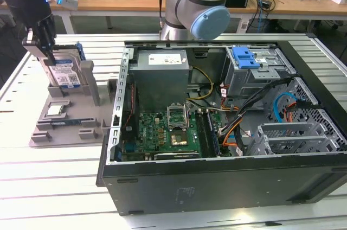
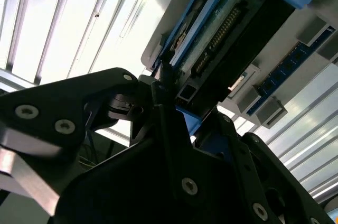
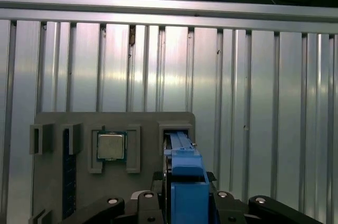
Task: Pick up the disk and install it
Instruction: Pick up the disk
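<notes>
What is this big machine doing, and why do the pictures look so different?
It is a robot arm with a gripper, its grabbing part. The exterior view comes from a camera standing off the arm. Both wrist views come from cameras riding on the arm. On the metal table lie an open computer case and a grey tray holding a small chip. The gripper is closed on the disk, a silver drive in a blue frame, standing upright in the tray's slot.

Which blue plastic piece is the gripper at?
The caddy framing the disk, in the grey holder at the exterior view's left, under the gripper; not the bracket atop the drive cage.
</notes>
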